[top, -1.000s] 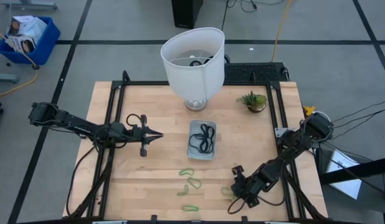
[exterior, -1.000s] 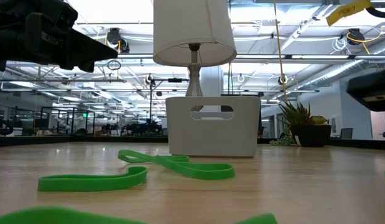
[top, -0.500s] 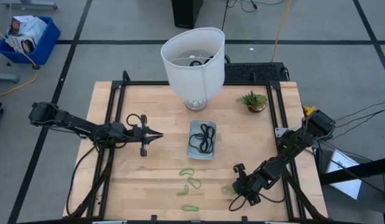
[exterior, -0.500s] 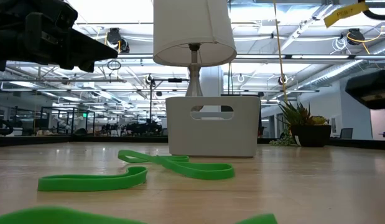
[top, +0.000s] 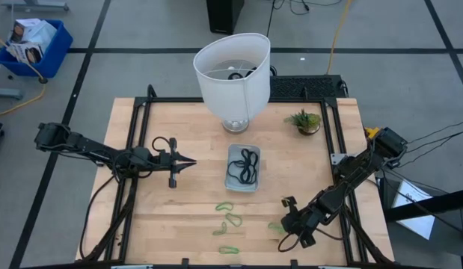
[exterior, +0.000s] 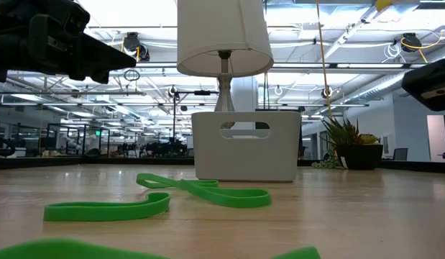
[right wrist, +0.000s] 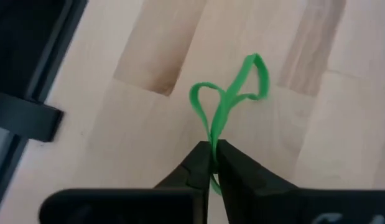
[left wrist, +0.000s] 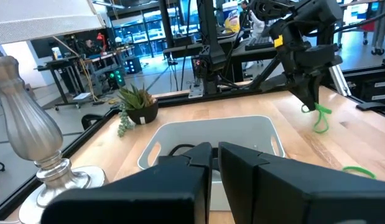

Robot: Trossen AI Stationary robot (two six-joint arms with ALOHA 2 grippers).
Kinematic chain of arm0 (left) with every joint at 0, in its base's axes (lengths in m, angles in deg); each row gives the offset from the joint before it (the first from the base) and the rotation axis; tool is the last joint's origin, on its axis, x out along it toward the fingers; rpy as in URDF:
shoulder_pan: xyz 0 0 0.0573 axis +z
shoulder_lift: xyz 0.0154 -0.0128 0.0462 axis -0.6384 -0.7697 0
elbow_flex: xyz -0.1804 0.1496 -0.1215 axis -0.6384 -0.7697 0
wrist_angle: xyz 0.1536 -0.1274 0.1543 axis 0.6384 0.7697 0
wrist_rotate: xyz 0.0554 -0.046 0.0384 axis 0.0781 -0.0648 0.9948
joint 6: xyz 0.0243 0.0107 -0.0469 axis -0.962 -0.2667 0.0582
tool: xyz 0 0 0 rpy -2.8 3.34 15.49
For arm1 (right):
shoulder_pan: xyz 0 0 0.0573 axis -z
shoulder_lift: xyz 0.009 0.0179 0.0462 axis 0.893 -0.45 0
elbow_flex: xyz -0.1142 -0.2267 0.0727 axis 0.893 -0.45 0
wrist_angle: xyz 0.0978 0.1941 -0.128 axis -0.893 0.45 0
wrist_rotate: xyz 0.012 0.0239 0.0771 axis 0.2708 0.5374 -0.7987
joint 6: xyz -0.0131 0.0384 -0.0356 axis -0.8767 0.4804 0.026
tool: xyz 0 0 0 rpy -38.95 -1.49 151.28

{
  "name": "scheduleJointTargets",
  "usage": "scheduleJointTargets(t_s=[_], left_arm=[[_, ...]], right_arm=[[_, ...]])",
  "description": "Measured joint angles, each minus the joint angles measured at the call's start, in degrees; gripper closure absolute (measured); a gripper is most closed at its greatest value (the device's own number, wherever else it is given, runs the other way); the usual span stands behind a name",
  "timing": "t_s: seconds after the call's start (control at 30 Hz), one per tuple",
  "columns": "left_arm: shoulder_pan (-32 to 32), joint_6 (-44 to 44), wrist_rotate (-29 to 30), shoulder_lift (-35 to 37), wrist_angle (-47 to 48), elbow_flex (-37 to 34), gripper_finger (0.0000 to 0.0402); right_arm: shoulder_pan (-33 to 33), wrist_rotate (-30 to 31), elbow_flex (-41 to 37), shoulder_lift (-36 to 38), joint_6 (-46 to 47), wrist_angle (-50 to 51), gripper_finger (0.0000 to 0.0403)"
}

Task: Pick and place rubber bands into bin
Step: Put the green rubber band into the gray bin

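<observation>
1. Right gripper (right wrist: pixel 213 163) seen pinched shut on a green rubber band (right wrist: pixel 228 99), lifted clear of the table (top: pixel 194 209) at its near right; band dangling as a twisted loop from the fingertips.
2. Left gripper (top: pixel 188 161) parked left of the bin (top: pixel 232 183), fingers nearly together, holding nothing.
3. Bin sat mid-table, already containing black rubber bands (top: pixel 244 166); four more green bands (top: pixel 229 219) lying on the wood just near of it.
4. Likely risk: grip taken on only a thin pinch of a floppy band, so a quick swing toward the bin could flick it free. Slip judged more probable because the loop hung to one side.
5. Second risk: band clinging to a finger pad on release and dragged back out, or draped over the low rim instead of landing inside.
6. Third risk: shallow, light tray nudged by a low approach, spilling the black bands.
7. Around: white lampshade (top: pixel 231 73) on its base just far of the bin, tall enough to foul a high, far-side approach. Small potted plant (top: pixel 304 120) far right, well apart from the path.
8. Direct route from near right to the bin appeared unobstructed; the loose green bands lay to the left of it, touchable only by a low carry that strayed.
</observation>
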Motion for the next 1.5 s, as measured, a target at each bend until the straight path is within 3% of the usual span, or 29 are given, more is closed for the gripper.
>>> scheduleJointTargets(t_s=[0.6,1.1,1.5], left_arm=[[0.0,0.2,0.0,0.0,0.0,0.0,0.0364],[0.0,0.2,0.0,0.0,0.0,0.0,0.0364],[0.0,0.1,0.0,0.0,0.0,0.0,0.0364]], right_arm=[[0.0,-0.8,0.0,0.0,3.0,-0.8,0.031],[1.5,1.1,0.1,-0.1,2.8,-2.1,0.0312],[4.7,1.4,0.2,-7.1,-2.0,-5.8,0.0291]])
